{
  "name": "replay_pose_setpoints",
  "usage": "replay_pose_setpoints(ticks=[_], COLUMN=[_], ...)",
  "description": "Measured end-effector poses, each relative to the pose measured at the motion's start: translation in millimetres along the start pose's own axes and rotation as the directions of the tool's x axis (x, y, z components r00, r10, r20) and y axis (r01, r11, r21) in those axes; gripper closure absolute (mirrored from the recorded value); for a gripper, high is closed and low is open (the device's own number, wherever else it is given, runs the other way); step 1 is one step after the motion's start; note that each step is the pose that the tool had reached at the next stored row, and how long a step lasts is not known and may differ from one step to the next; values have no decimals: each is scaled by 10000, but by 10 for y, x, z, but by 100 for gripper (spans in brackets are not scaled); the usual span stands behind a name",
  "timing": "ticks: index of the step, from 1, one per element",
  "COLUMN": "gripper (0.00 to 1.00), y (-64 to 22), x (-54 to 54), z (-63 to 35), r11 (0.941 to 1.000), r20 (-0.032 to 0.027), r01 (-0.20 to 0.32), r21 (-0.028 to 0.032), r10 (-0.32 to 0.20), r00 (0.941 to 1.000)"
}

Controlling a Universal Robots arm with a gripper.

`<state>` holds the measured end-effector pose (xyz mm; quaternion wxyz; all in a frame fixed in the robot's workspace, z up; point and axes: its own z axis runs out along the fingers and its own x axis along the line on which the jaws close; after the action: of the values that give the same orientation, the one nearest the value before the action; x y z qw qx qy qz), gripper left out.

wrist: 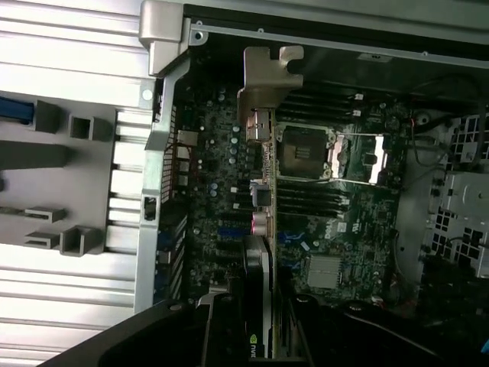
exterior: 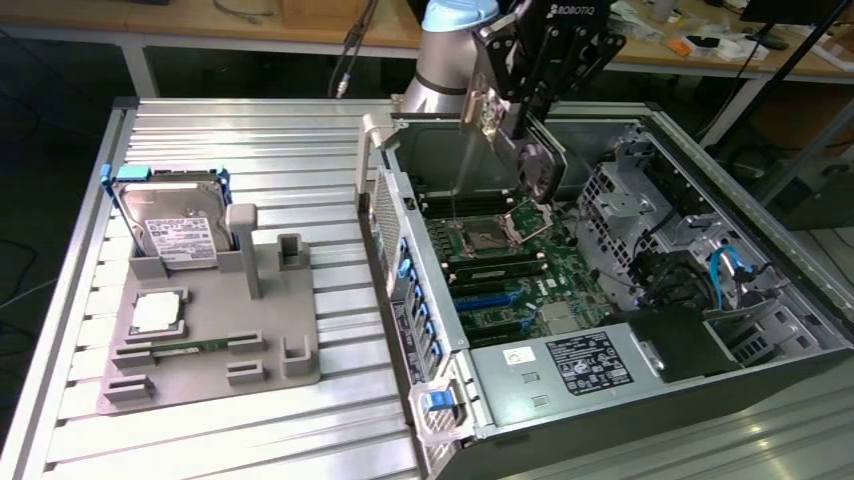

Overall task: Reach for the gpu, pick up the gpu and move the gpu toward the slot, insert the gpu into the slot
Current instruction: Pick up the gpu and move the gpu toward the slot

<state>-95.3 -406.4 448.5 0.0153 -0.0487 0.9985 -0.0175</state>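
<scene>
Right now your gripper is clamped on the gpu, its jaws closed on the upper edge of the card, near the middle of its length. The card hangs over the open computer case, above the motherboard and apart from it.

In the wrist view you see the card edge-on, running away from the fingers, with its silver bracket at the far end. I judge that this is why it is held so: gripped by its upper edge, most of the card stays free of the fingers and can go in among the parts on the board without the gripper fouling them.

The card hovers near the CPU socket, toward the far part of the case. You cannot tell from here which connector on the board is the slot, nor whether the card's contact edge faces it, so do not count it as lined up. It is not seated in anything.

Your arm comes in from the far side of the case, and its last link is turned down so the gripper points almost straight into the opening.

On the exterior view's left, the grey fixture tray holds the hard drive upright, well apart from the case and clear of your work.
</scene>
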Motion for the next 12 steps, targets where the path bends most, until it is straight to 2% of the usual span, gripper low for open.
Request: replay_pose_setpoints(ticks=[8,12], gripper=[73,73], y=[-5,-15], x=[-60,-174], z=[29,54], r11=[9980,9965], r20=[-23,-29], r01=[-637,-834], r21=[20,26], r10=[637,834], r00=[9980,9965])
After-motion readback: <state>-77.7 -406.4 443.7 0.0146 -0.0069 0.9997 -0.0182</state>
